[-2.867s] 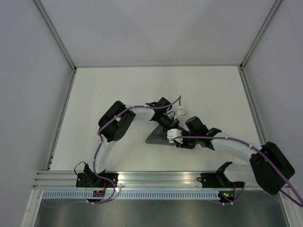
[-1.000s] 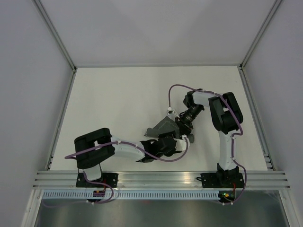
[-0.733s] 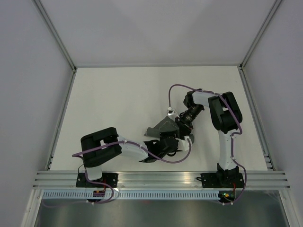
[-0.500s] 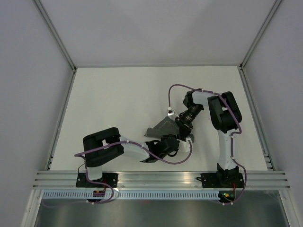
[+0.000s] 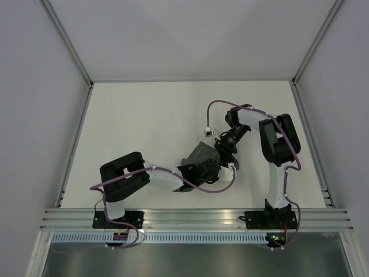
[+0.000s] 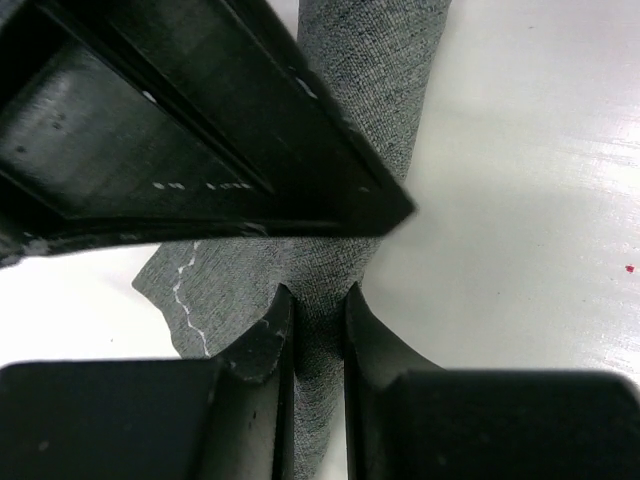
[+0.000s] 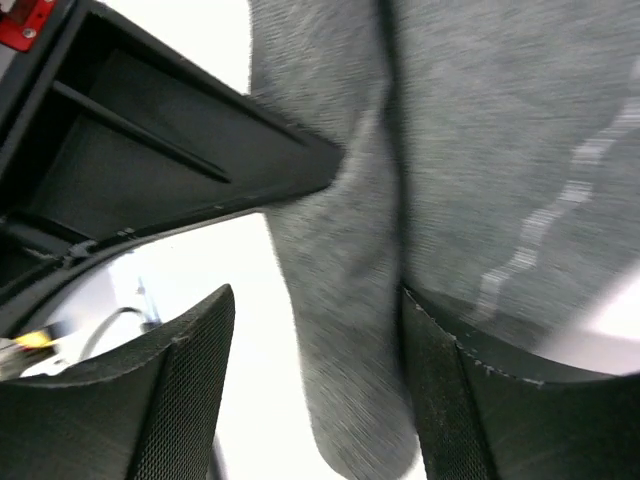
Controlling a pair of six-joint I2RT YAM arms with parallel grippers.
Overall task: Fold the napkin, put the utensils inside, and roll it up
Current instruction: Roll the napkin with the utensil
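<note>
Napkin (image 5: 198, 154) sits mid counter (image 5: 144, 121), bunched into a long rough roll/fold, one hem corner w/ pale stitching sticking out on the L wrist view. Both arms crowd over it at its near-right end.

L gripper (image 6: 318, 306): jaws narrow, pinching a thin raised ridge of the napkin between the fingertips. R gripper (image 7: 312, 325): jaws wide, the cloth running between the fingers and not clamped; that view is blurred. Fork not visible in any view. Could be inside the cloth, can't tell.

Risks, as I judge them:
- L pinch is on a thin ridge only, prob. top layers. Pulling or lifting could peel those layers off and undo the roll instead of moving the whole bundle.
- R isn't holding, so nothing pins the other side; the cloth may spring open or drag across the counter.
- If the fork is inside, tilting the roll could let it slide out an open end.
- Grippers very close together, so collision is possible if either swings in.
</note>
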